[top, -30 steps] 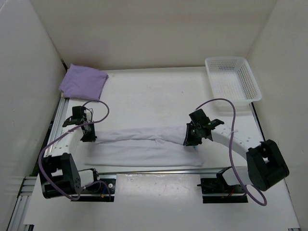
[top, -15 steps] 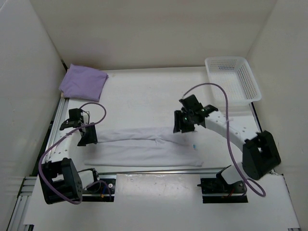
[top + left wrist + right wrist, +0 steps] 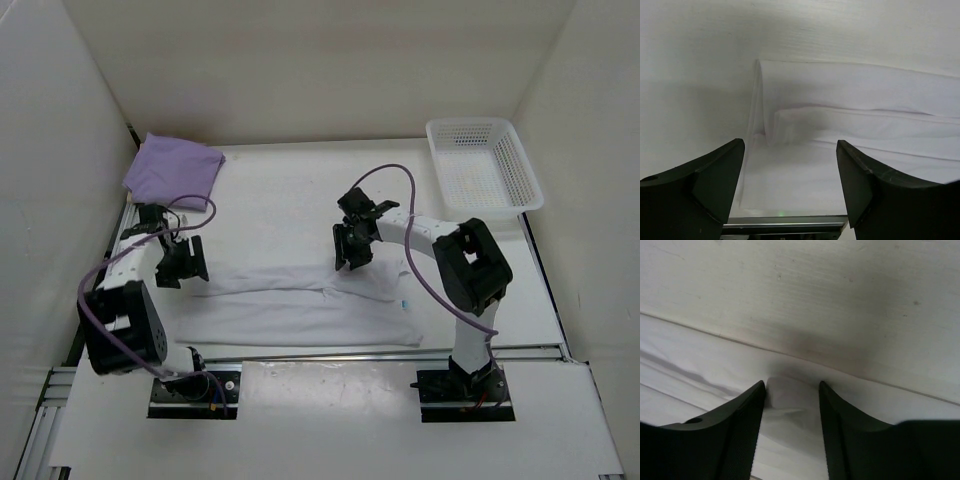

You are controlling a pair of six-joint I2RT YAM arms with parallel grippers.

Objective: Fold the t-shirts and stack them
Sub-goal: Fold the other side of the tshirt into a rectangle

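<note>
A white t-shirt (image 3: 300, 305) lies on the table as a long, flat band folded lengthwise, with a small blue label (image 3: 404, 304) near its right end. My left gripper (image 3: 185, 262) hovers open over the band's left end; in the left wrist view the gripper (image 3: 790, 165) has its jaws wide apart, with the cloth (image 3: 865, 100) lying loose below. My right gripper (image 3: 350, 250) is open over the band's far edge; in the right wrist view the gripper (image 3: 790, 395) straddles a small raised fold of cloth (image 3: 700, 360). A folded lavender t-shirt (image 3: 172, 168) sits at the back left.
A white perforated basket (image 3: 483, 165) stands at the back right corner. White walls close in the table on three sides. A metal rail (image 3: 300, 352) runs along the near edge, just in front of the white shirt.
Both grippers have opened and let go of the white shirt, which now lies flat. The right arm has swung back and to the left; the left gripper has drawn back slightly.
</note>
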